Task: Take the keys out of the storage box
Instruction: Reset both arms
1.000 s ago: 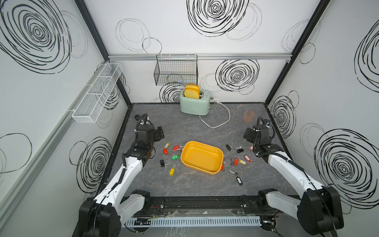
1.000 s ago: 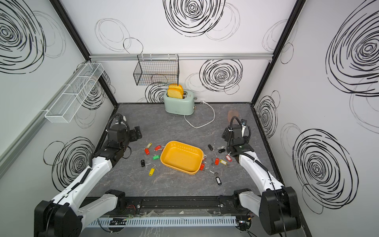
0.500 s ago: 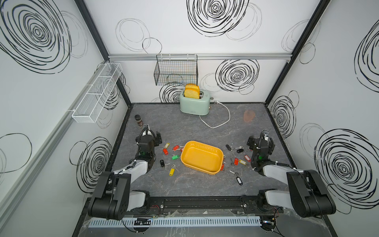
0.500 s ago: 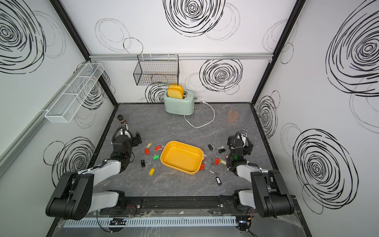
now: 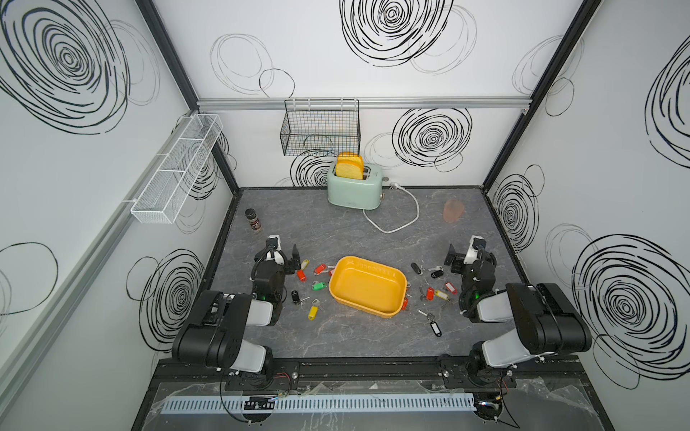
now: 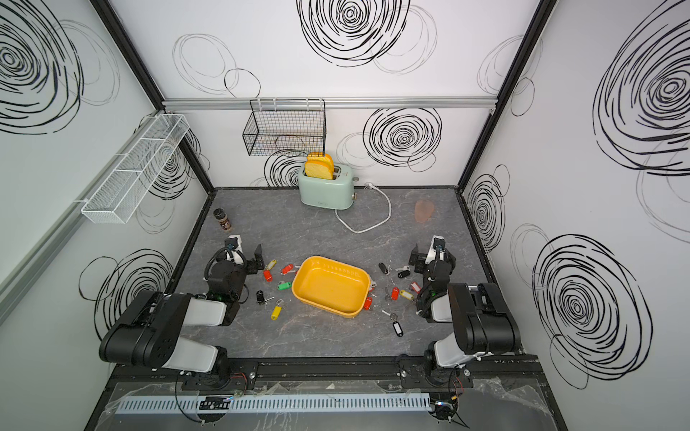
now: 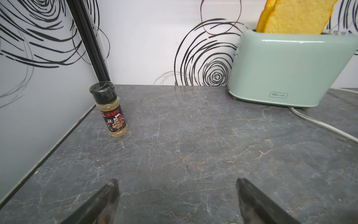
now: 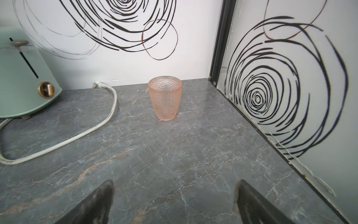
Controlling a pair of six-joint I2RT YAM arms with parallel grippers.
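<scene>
At left centre of both top views the left hand (image 5: pixel 278 258) sits low over the counter (image 5: pixel 336 336), its jaws spread wide and holding nothing. The left wrist view shows only stone between them, with a spice jar (image 7: pixel 110 110) standing beyond. Just right of that hand, some of the keys (image 5: pixel 318 286) lie scattered on the counter. The storage box (image 5: pixel 367 287) sits mid-frame, slightly askew. More keys lie to its right, one red tag just beside its wall. At right centre the right hand (image 5: pixel 468 259) is likewise wide open and holds nothing, with a pink cup (image 8: pixel 165 99) upright ahead of it.
</scene>
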